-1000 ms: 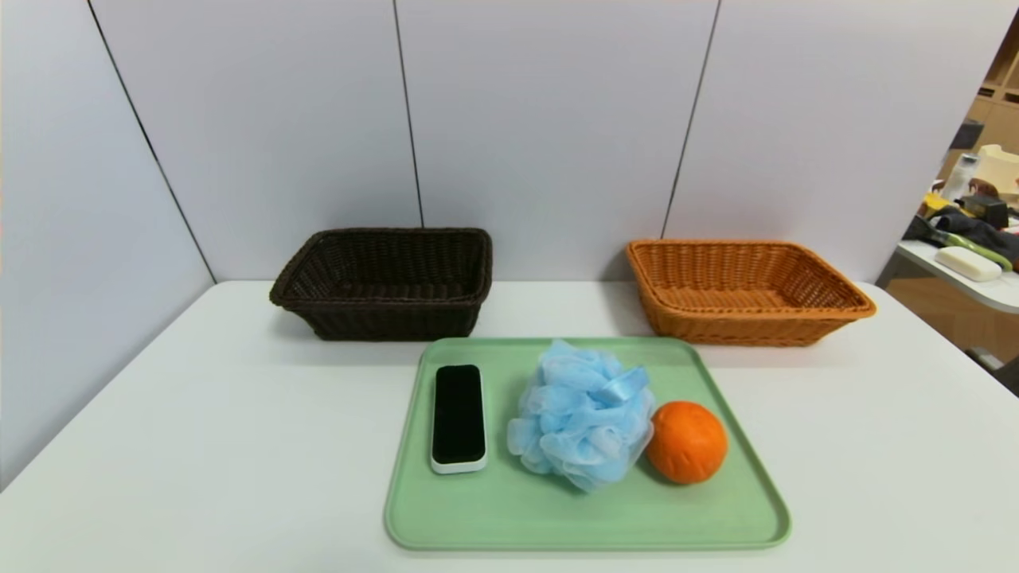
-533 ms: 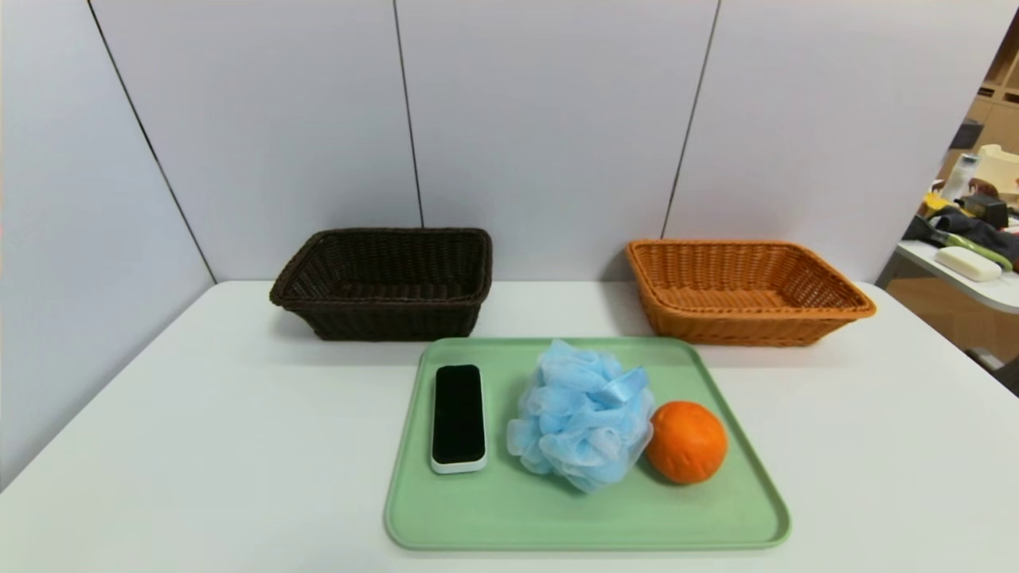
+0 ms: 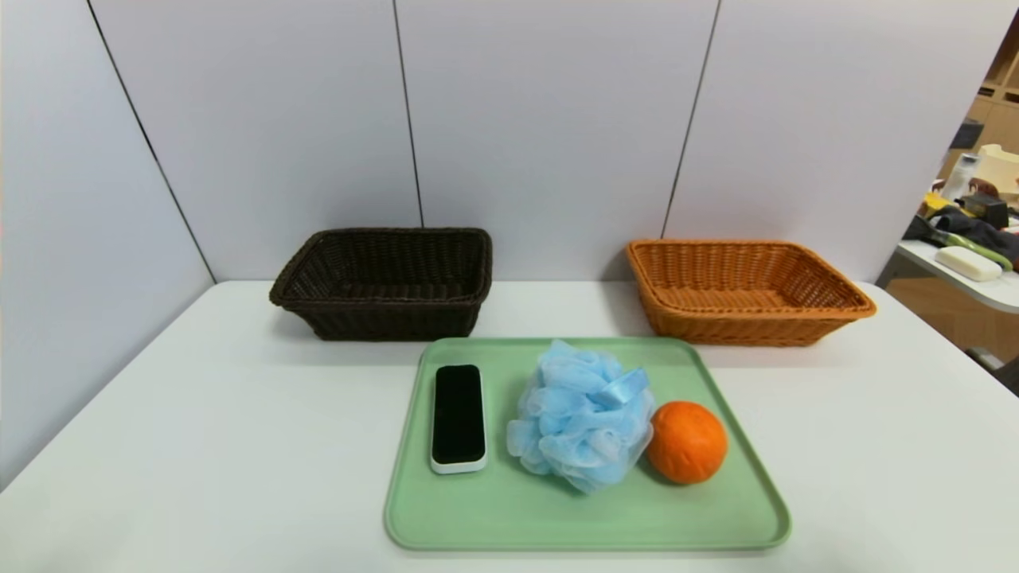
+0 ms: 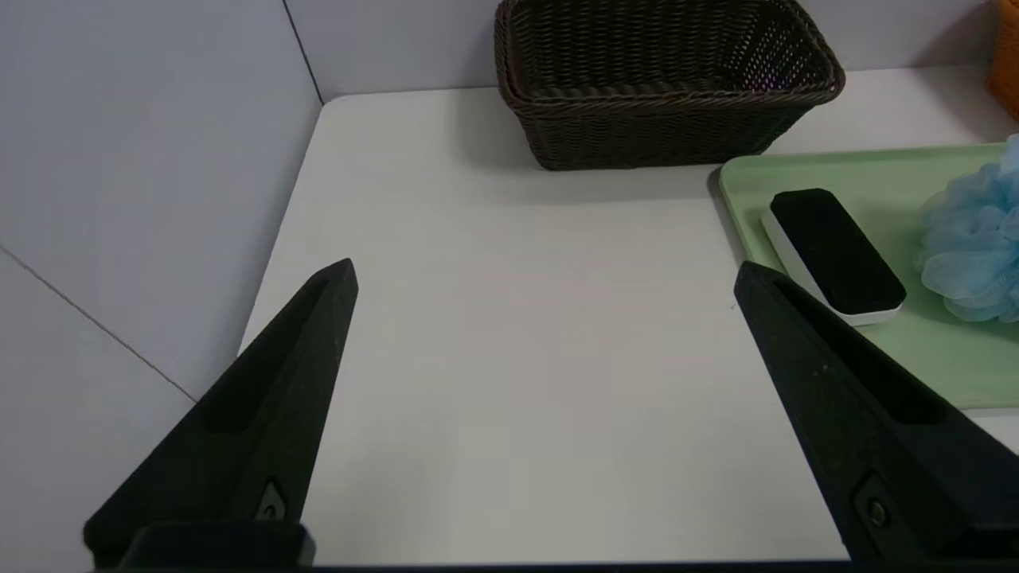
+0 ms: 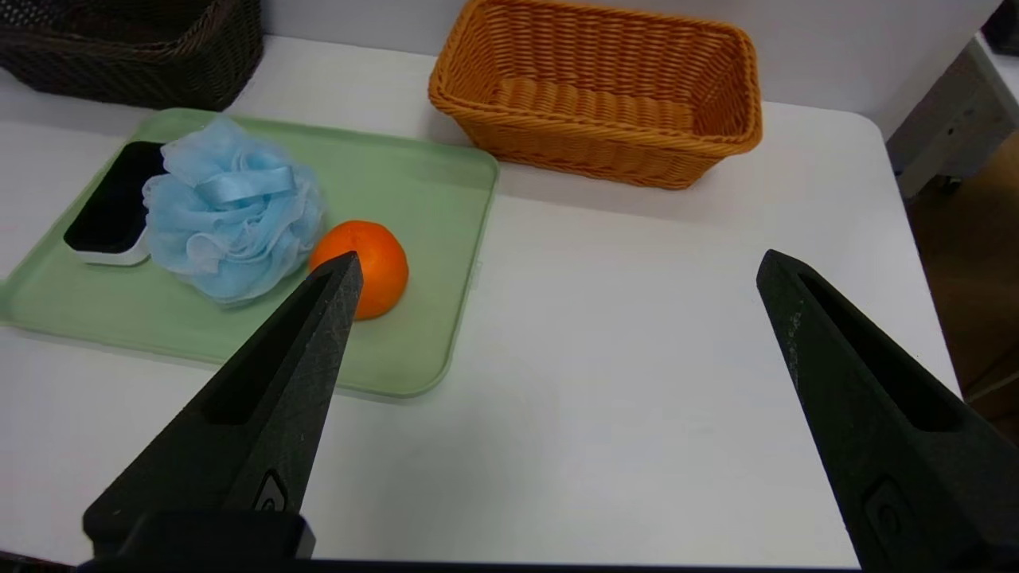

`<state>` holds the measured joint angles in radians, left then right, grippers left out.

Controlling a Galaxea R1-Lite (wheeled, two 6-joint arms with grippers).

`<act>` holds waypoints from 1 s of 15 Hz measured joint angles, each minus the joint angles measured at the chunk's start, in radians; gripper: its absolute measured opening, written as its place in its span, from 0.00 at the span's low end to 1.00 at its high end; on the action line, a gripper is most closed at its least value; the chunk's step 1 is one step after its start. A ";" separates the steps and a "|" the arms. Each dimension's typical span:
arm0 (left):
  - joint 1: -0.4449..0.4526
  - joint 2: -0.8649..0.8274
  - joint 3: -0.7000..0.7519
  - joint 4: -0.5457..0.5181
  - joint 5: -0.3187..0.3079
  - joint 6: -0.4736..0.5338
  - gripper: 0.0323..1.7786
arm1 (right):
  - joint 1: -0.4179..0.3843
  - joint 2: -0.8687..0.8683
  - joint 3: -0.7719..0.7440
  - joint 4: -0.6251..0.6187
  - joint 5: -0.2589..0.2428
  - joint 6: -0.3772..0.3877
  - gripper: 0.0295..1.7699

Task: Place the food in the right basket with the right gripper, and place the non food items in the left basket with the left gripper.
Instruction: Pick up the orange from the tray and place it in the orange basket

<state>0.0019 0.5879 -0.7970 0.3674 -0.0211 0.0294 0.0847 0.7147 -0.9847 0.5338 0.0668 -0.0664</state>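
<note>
Head view showed the orange [image 3: 687, 442] on the tray [image 3: 589, 538], so sorting was not begun. My right pincer [image 5: 560, 253] and left pincer [image 4: 546, 261] were wide; next, I judged, was lowering the right one.

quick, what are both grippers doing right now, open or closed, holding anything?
Left gripper: open, holding nothing, over the table.
Right gripper: open, holding nothing, over the table.
</note>
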 joint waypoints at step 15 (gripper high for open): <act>-0.171 0.611 -0.225 -0.048 0.023 -0.098 0.95 | 0.175 0.629 -0.242 0.094 0.020 0.058 0.97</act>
<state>-0.1691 1.1994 -1.0221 0.3198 0.0023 -0.0687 0.2598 1.3432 -1.2266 0.6283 0.0864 -0.0081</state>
